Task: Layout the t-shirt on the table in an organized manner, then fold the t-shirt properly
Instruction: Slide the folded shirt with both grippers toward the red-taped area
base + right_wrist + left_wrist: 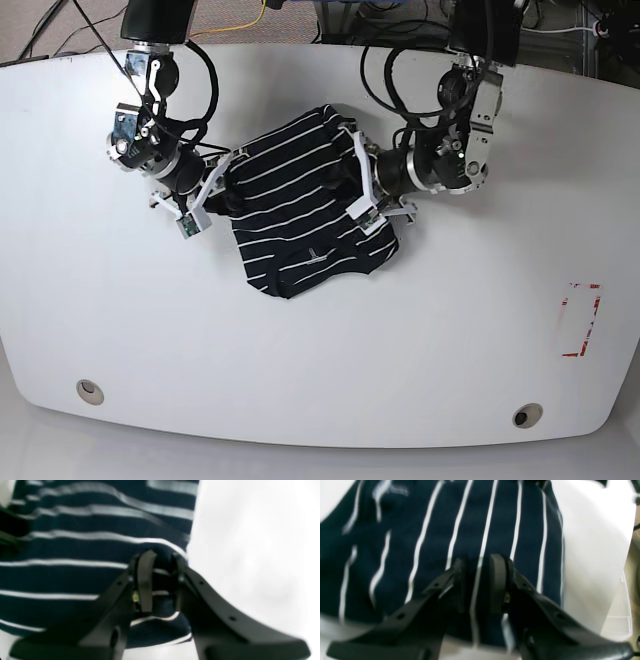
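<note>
The t-shirt [290, 215], striped and dark, lies on the white desk [450, 350], in the upper middle of the base view, between the 2 arms. Its outline is uneven, and creases gather toward the lower edge. Layout is judged incomplete; flattening should come before any fold.

Left gripper [480, 582]: over the body of the garment, fingers slightly parted, cloth visible between them. Whether fabric is pinched cannot be told. Right gripper [162, 580]: at the side edge, fingers likewise a little apart, with stripes bending around the tips. A firm hold cannot be confirmed.

Risks: a shallow pinch at the edge could slip on lifting. If the cloth is layered there, the fingers could take extra fabric and drag the fold askew. Uneven pulling by the 2 arms could twist the body and deepen the creases.

Surroundings: 2 round holes [90, 391] and a red mark [582, 320] sit well apart from the garment. A yellow cable [232, 27] runs near the far edge. The main obstruction is the arms themselves, which partly cover the cloth and could crowd each other if brought inward.
</note>
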You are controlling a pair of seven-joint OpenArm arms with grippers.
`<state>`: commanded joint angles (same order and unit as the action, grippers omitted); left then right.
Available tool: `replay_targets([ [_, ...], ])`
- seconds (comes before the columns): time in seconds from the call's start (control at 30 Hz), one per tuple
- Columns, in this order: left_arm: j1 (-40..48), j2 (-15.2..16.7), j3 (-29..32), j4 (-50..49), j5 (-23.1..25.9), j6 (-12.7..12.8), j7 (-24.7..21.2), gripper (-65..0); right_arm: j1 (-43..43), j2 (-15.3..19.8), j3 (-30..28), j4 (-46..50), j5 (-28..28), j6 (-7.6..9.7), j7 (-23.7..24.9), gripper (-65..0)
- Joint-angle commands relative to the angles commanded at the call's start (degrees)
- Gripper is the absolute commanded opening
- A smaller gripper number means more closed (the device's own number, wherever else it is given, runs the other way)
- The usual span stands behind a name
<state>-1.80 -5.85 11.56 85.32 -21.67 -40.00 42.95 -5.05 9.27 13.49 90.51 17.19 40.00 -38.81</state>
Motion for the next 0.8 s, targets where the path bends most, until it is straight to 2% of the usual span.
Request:
replay_targets([
  [0.23,-2.55,-3.16,-4.22,-7.12,-0.18,0.00,-2.90,-51.7,-4.92,-0.09,-0.09,3.34,0.26,0.00,1.14,-53.4],
  [0.37,-3.25,-4.57,-5.19,-7.38,-0.35,0.00,-3.16,-51.7,-6.59,-2.11,-1.05,5.27,0.09,0.00,1.05,-53.4],
  [0.8,-3.52,-5.54,-8.88,-5.45,-0.44,0.00,-2.81,-51.7,-9.05,-4.66,-11.78,10.99,0.09,0.00,1.05,-53.4],
])
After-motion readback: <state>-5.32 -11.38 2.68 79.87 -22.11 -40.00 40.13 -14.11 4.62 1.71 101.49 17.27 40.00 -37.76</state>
